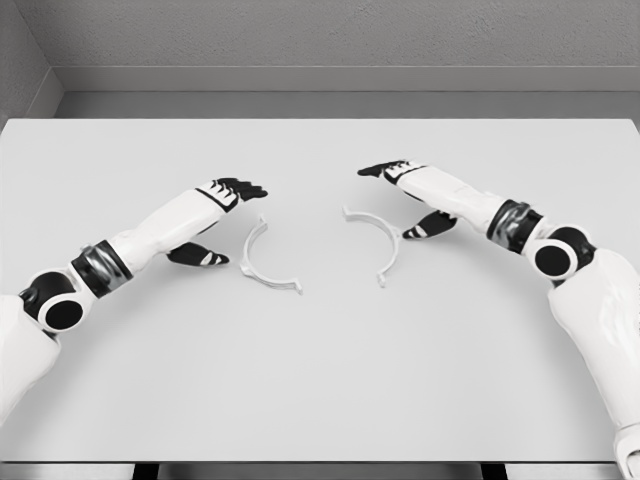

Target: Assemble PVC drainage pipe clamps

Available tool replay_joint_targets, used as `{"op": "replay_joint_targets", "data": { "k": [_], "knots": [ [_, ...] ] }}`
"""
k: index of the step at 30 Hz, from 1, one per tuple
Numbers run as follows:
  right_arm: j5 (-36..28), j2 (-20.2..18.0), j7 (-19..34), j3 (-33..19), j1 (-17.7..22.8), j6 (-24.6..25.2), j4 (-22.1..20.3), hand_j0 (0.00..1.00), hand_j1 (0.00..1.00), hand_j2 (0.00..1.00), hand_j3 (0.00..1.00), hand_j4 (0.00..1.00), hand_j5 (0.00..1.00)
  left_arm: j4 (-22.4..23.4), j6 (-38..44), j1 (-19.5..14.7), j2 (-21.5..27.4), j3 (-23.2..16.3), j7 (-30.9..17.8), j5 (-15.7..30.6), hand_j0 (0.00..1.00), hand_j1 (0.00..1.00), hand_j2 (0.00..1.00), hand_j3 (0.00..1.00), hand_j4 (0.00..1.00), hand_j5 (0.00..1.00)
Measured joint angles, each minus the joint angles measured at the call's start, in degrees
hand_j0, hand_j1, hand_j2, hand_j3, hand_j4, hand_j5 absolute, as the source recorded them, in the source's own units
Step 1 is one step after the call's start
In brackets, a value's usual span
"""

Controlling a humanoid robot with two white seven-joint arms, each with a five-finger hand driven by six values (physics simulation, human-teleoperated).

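- I see a pale grey bench (320,380) filling the view, with a grey wall and floor strip behind it.
- Two white half-ring clamp pieces lie flat near the middle: the left clamp half (262,262) and the right clamp half (378,240), close to each other but apart.
- My left hand (222,205) sits just left of the left clamp half, fingers extended, thumb hanging down, holding nothing.
- My right hand (410,190) sits just right of the right clamp half, fingers likewise stretched out and empty.
- I cannot tell whether either hand touches the bench.
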Motion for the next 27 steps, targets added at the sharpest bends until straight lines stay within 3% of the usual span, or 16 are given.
{"op": "replay_joint_targets", "data": {
  "k": [5, 16, 27],
  "knots": [
    [0.05, 0.40, -0.12, 0.98, 1.23, 0.04, -0.93, 1.00, 1.00, 1.00, 1.00, 1.00, 1.00, 0.22, 0.00, -0.97, -0.01, -0.02, 0.00, 0.05, 1.00, 1.00, 1.00, 1.00, 1.00, 1.00],
    [-0.04, 0.42, 0.05, 1.48, 2.72, 0.00, -8.21, 1.00, 1.00, 1.00, 1.00, 1.00, 1.00, 0.38, 0.00, -1.05, -0.02, -0.01, 0.00, 0.19, 1.00, 1.00, 1.00, 1.00, 1.00, 1.00],
    [-0.06, 0.05, 0.02, 2.65, 2.90, -0.01, -8.96, 1.00, 1.00, 1.00, 1.00, 1.00, 1.00, 2.15, 0.00, -3.34, 0.07, -0.04, 0.08, 0.46, 1.00, 1.00, 1.00, 1.00, 1.00, 1.00]
  ]
}}
